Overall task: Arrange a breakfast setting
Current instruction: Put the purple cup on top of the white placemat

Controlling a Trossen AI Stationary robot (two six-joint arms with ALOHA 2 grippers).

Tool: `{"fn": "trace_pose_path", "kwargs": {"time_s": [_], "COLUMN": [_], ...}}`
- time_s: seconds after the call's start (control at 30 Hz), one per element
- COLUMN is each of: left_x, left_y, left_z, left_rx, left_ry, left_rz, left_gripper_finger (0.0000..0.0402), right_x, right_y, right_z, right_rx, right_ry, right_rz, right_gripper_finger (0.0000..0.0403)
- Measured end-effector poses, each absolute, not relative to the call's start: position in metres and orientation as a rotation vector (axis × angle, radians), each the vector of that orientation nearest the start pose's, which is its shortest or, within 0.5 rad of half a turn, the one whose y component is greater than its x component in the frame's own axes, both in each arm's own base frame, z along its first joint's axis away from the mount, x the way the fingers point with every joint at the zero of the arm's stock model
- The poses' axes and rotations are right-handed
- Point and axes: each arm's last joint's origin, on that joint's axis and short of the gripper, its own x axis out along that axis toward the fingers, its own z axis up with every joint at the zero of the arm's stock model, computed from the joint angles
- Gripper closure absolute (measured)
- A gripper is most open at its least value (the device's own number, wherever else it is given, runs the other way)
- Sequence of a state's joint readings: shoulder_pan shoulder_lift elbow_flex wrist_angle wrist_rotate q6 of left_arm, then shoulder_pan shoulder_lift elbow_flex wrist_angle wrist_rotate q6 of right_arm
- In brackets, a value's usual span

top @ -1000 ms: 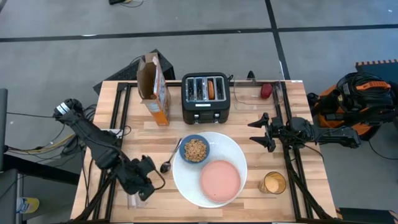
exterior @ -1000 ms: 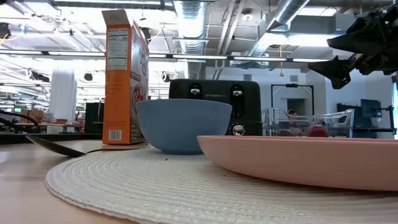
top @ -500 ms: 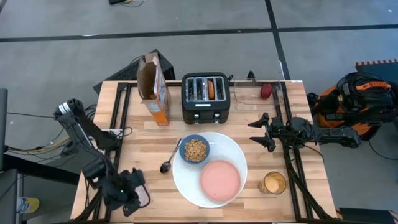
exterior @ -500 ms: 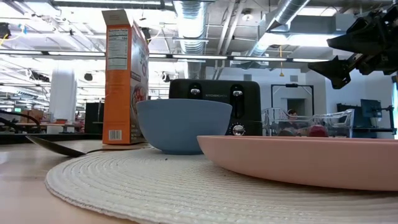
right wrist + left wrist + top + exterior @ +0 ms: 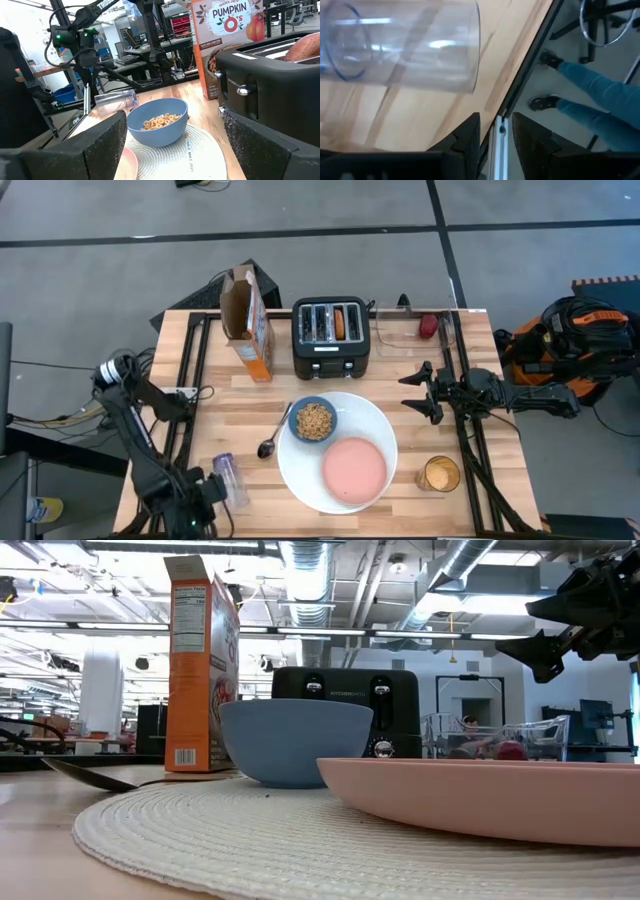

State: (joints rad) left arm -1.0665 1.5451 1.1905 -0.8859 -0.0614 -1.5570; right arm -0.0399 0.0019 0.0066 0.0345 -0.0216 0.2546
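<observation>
The clear purplish tumbler (image 5: 230, 479) (image 5: 410, 45) lies on its side on the table near the front left corner. My left gripper (image 5: 198, 502) (image 5: 496, 122) hangs just beyond it over the table's edge, pointing steeply down; its fingers stand a narrow gap apart with nothing between them. The blue bowl (image 5: 313, 421) with cereal and the pink saucer (image 5: 354, 469) sit on the white round table mat. The metal spoon (image 5: 272, 438) lies left of the mat. The orange cereal box (image 5: 248, 325) stands at the back. My right gripper (image 5: 408, 393) waits open, level, above the table's right side.
A black toaster (image 5: 332, 338) holding round bread (image 5: 341, 322) stands at the back centre, with a clear container (image 5: 405, 332) to its right. An amber glass (image 5: 438, 474) stands at the front right. A person's legs (image 5: 600, 95) show on the floor past the table's edge.
My left gripper has swung from above the tumbler toward the table's near left corner and sunk a little, turning as it went. The tumbler, mostly hidden under the gripper before, now shows lying on its side.
</observation>
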Motion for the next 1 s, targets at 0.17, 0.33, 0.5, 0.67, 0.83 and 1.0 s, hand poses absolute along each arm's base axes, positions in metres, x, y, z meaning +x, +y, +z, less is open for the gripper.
{"fn": "trace_pose_path", "kwargs": {"time_s": [0.17, 0.33, 0.5, 0.67, 0.83, 1.0], "left_x": [0.132, 0.129, 0.131, 0.134, 0.137, 0.136], "left_y": [-0.281, -0.298, -0.301, -0.309, -0.308, -0.305], "left_z": [0.249, 0.263, 0.271, 0.277, 0.276, 0.265], "left_rx": [-0.606, -0.606, -0.54, -0.497, -0.392, -0.364], "left_ry": [1.367, 1.295, 1.289, 1.303, 1.33, 1.327], "left_rz": [0.12, 0.101, 0.164, 0.199, 0.311, 0.451], "left_gripper_finger": [0.0301, 0.0301, 0.0301, 0.0301, 0.0301, 0.0301], "right_x": [0.097, 0.097, 0.097, 0.097, 0.097, 0.097], "right_y": [-0.003, -0.003, -0.003, -0.003, -0.003, -0.003], "right_z": [0.169, 0.169, 0.169, 0.169, 0.169, 0.169], "right_rx": [0.253, 0.253, 0.253, 0.254, 0.254, 0.254], "right_ry": [-0.041, -0.041, -0.041, -0.041, -0.041, -0.041], "right_rz": [-0.014, -0.013, -0.013, -0.015, -0.014, -0.014], "right_gripper_finger": [0.0047, 0.0047, 0.0047, 0.0047, 0.0047, 0.0047]}}
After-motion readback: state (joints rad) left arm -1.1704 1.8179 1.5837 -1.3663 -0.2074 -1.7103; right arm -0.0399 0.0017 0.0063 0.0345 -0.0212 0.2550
